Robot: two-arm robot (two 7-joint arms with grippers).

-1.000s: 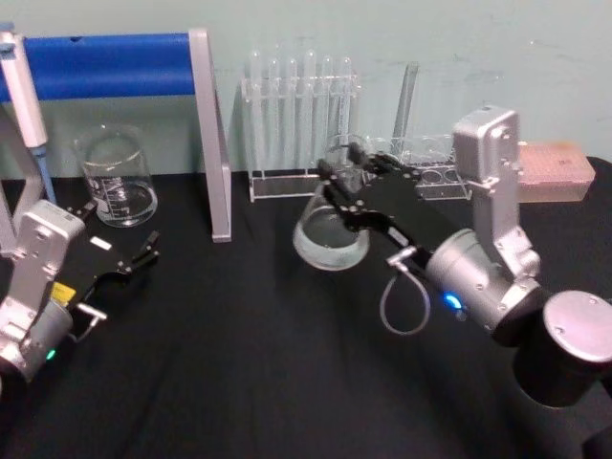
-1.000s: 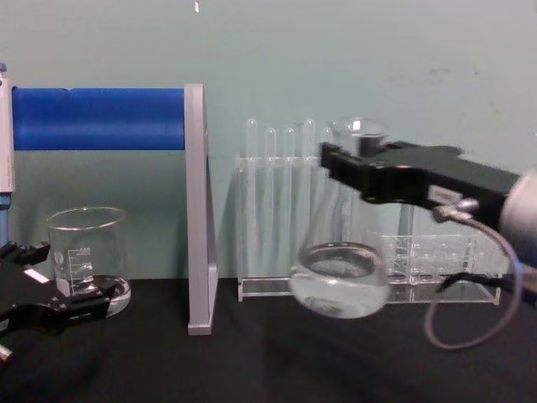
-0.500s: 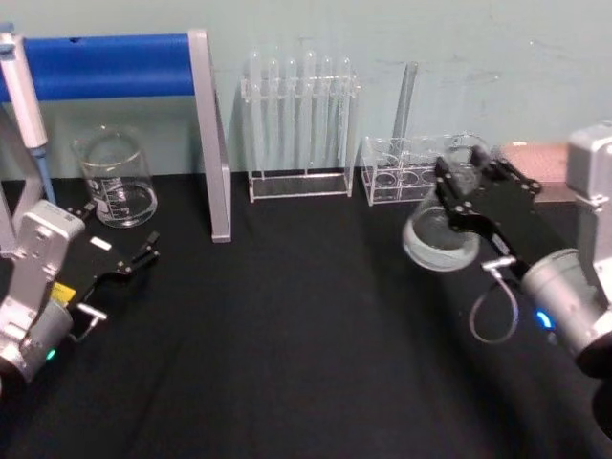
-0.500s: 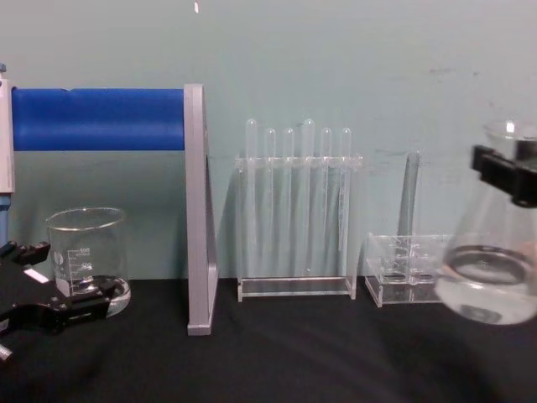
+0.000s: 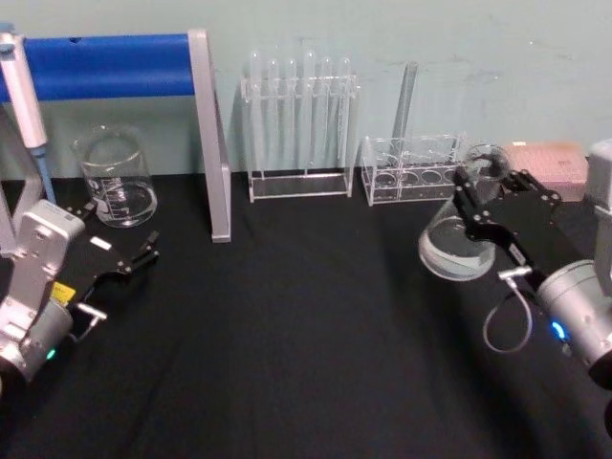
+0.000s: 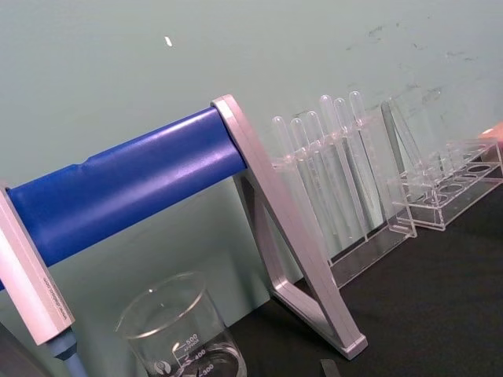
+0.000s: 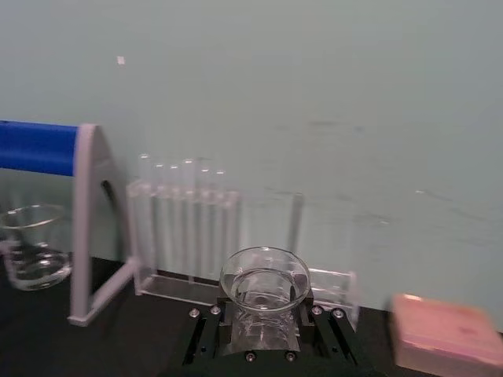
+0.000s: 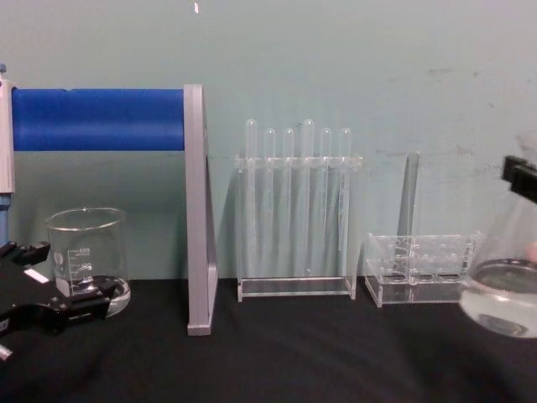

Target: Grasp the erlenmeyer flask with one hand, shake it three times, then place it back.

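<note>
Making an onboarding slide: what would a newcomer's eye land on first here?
Likely the clear glass conical erlenmeyer flask, tilted at the right of the black table, its neck clamped in the black right claw. Next, the bright blue cylinder on a grey metal frame at back left. The black left claw rests open near the clear glass beaker below it.

The clear erlenmeyer flask (image 5: pixel 457 247), holding liquid, hangs tilted, its neck clamped in the right tool (image 5: pixel 488 186).
</note>
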